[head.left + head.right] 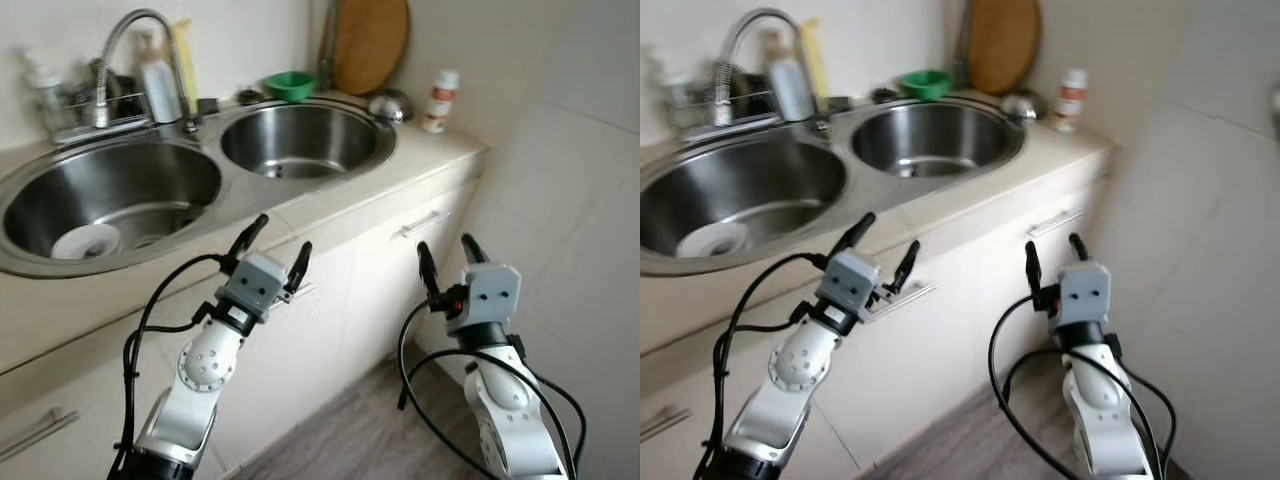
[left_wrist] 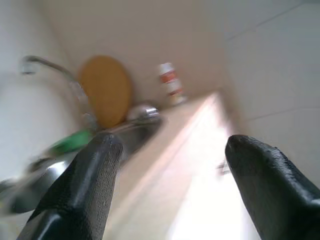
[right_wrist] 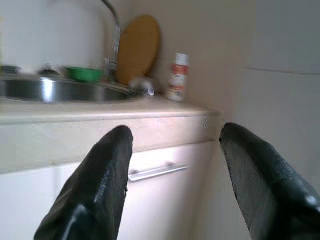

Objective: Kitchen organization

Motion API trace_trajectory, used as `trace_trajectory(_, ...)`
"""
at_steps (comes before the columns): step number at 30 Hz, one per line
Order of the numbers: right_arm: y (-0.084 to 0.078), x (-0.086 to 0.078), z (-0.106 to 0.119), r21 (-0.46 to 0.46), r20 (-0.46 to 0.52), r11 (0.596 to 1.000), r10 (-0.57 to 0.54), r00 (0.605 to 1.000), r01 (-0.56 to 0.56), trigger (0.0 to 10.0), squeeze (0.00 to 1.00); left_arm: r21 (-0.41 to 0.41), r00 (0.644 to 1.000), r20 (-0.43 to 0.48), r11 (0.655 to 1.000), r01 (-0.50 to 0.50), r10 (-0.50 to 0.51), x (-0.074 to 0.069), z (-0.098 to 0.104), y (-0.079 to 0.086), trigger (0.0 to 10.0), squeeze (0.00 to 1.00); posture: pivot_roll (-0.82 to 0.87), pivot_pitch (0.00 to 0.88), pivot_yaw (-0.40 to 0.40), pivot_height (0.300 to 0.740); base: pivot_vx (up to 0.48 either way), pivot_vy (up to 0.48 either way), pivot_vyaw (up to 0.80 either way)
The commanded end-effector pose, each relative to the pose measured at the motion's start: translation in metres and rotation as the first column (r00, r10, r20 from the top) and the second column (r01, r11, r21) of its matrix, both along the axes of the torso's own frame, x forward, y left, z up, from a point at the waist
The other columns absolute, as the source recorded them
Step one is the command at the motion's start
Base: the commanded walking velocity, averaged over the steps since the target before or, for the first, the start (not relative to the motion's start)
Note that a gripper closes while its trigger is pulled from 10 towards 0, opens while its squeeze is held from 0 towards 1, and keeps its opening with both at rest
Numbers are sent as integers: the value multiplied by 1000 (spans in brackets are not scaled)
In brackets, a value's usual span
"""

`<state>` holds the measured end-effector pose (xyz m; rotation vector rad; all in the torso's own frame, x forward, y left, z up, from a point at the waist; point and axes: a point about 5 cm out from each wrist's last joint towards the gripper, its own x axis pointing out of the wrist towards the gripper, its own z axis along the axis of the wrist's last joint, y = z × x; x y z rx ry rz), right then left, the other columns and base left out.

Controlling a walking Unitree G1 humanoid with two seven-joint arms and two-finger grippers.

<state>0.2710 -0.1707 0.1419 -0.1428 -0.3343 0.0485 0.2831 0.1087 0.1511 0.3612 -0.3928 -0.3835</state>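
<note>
While the task names no single object, the likeliest things to tidy sit at the back right corner of the table: a small white bottle with a red label (image 1: pixel 440 100), a shiny metal lid or bowl (image 1: pixel 390 104) just beside it, a green bowl (image 1: pixel 289 85) behind the right sink basin (image 1: pixel 305 140), and a round wooden cutting board (image 1: pixel 368 42) leaning upright against the wall. The bottle stands upright, its long axis vertical, near the table's right end.

The left sink basin (image 1: pixel 110 195) holds a small white round item (image 1: pixel 85 241) near its drain. A curved tap (image 1: pixel 135 55) rises between the basins, with bottles and a wire rack (image 1: pixel 95 100) behind it.

Both arms are raised in front of the cupboard doors, above the table edge. The left gripper (image 1: pixel 272 252) has its jaws wide apart and empty, just in front of the table's front edge beneath the sinks. The right gripper (image 1: pixel 447 258) also has its jaws wide and empty, near the cupboard handle (image 1: pixel 425 223).

The bottle lies ahead of both grippers, well apart from each. The right gripper looks nearer to it, so a reach there would probably fall to the right arm, already above the table edge.
</note>
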Motion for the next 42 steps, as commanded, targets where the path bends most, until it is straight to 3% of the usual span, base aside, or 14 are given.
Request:
trace_trajectory(1,0,1,1,11,5,1000,-8,1000,8,10000,0,18,1000,-1,1000,12,-12,-2,-2,1,10000,0,46,0,35,740,0,0,-800)
trace_trajectory(12,-7,6,-1,21,-14,998,-51,999,51,10000,0,38,999,-50,999,-2,4,0,-14,5,10000,0,38,0,36,740,0,0,-800)
trace_trajectory(29,-13,11,-1,27,-33,996,-82,996,82,10000,0,91,989,-133,993,70,-57,-5,-32,-3,10000,0,31,0,39,740,0,0,-800)
trace_trajectory(36,-13,13,-15,73,-126,995,-66,990,75,10000,0,121,981,-191,990,68,-44,-10,-48,4,10000,0,26,0,46,740,0,0,-800)
trace_trajectory(39,-8,9,-28,33,-197,999,-11,980,18,10000,0,167,963,-270,984,60,-13,-19,-69,16,10000,0,24,0,47,740,0,0,-800)
trace_trajectory(42,-1,7,-44,-31,-278,999,19,960,-29,10000,0,138,948,-318,989,47,0,-22,-78,19,10000,0,25,0,48,740,0,0,-796)
